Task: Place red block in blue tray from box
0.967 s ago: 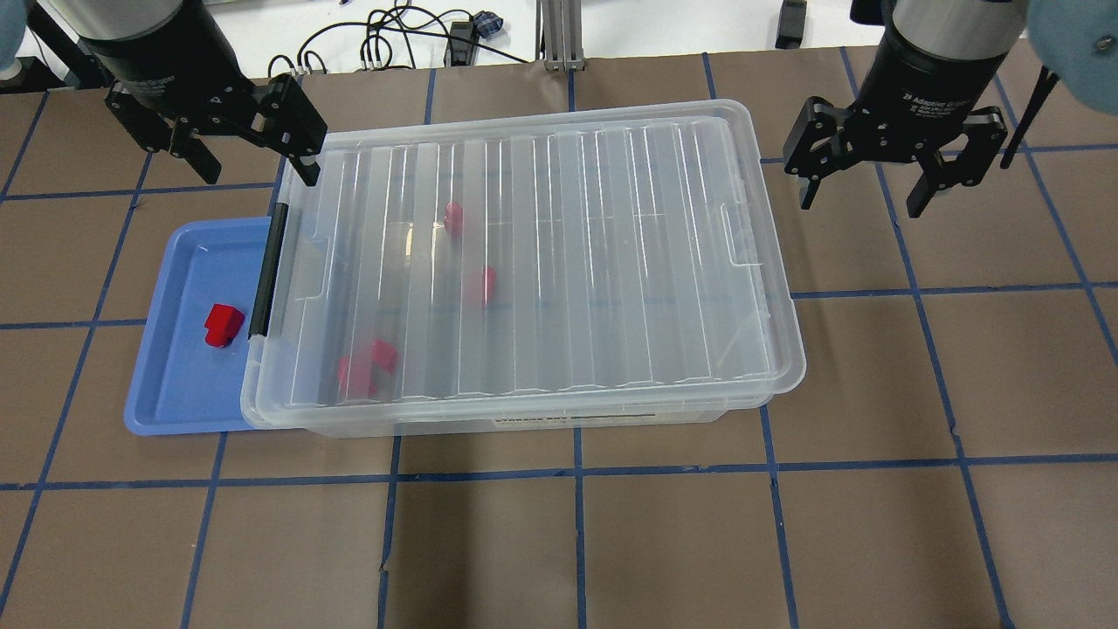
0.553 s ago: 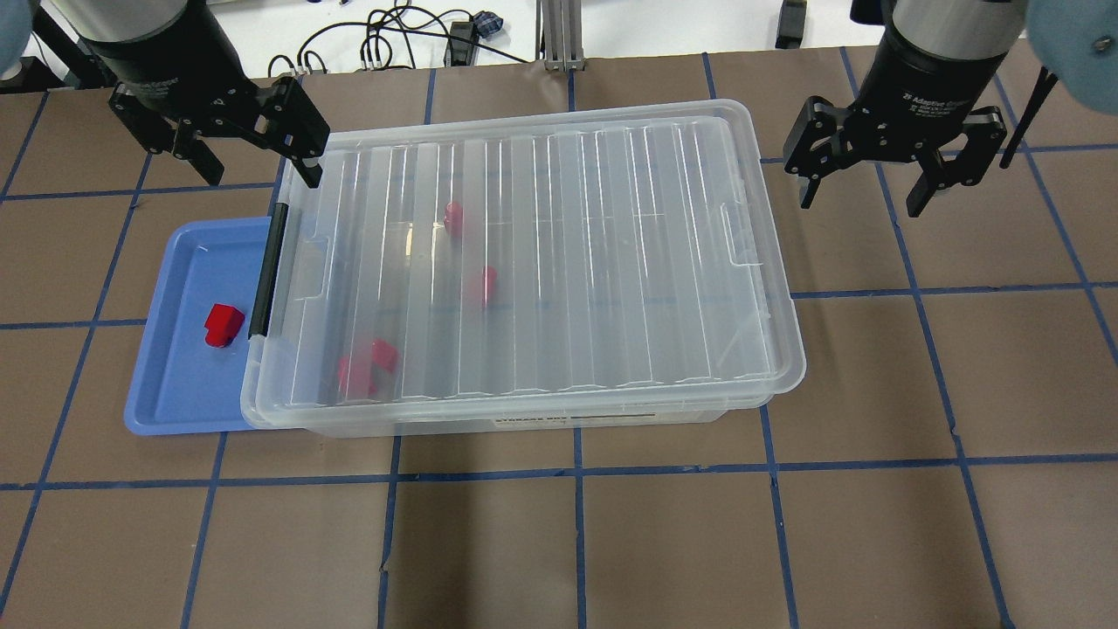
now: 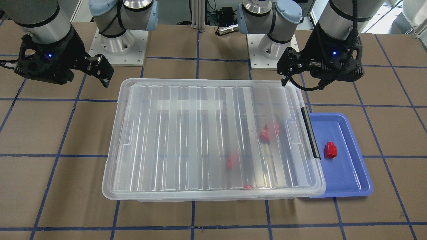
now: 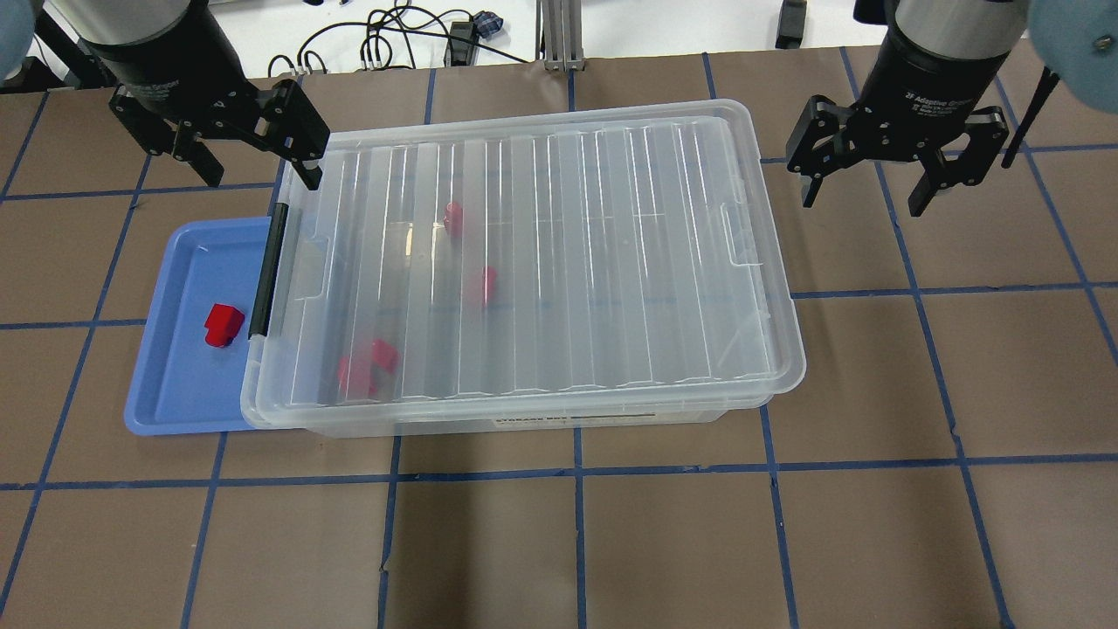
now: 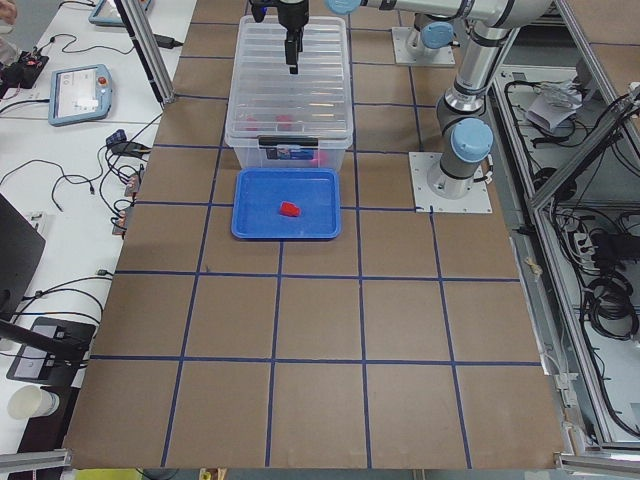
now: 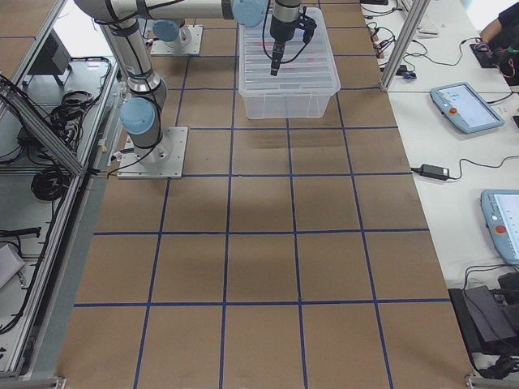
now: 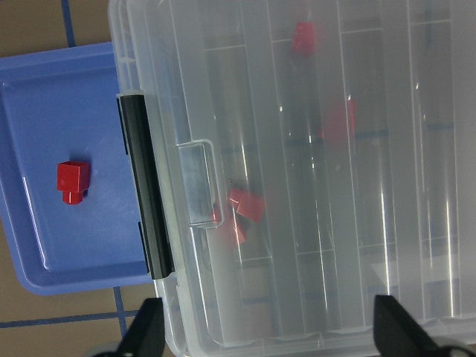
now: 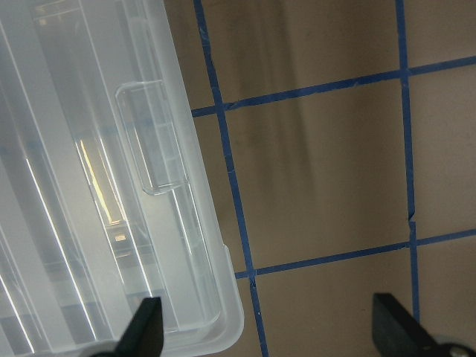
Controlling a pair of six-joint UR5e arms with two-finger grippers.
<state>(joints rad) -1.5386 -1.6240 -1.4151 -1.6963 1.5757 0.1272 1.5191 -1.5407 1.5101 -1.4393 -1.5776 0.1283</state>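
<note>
One red block [image 4: 224, 325] is located in the blue tray [image 4: 188, 384], at the left of the overhead view. The block lies flat on the tray floor near the tray's middle, clear of the rim and touched by neither tool.

The tray is positioned on the table [image 4: 611, 542] against the left short end of the box [image 4: 524, 418]. In the overhead view, the tray's right edge is hidden beneath the box rim; whether the two are in contact cannot be determined.

The ribbed clear lid [image 4: 611, 262] is seated on the box. The black latch bar [image 4: 267, 271] is located on the short end facing the tray. Further red blocks [image 4: 367, 367] are visible through the lid in the left half of the box: a cluster near the lower left corner and two single blocks nearer the centre.

The left tool [image 4: 259, 170] is held at the upper left of the overhead view, above the upper left corner of the box. Its fingers are spread apart and nothing is held between them.

The right tool [image 4: 863, 201] is held at the upper right, above the table just past the right short end of the box. Its fingers are likewise spread apart and nothing is gripped.
</note>
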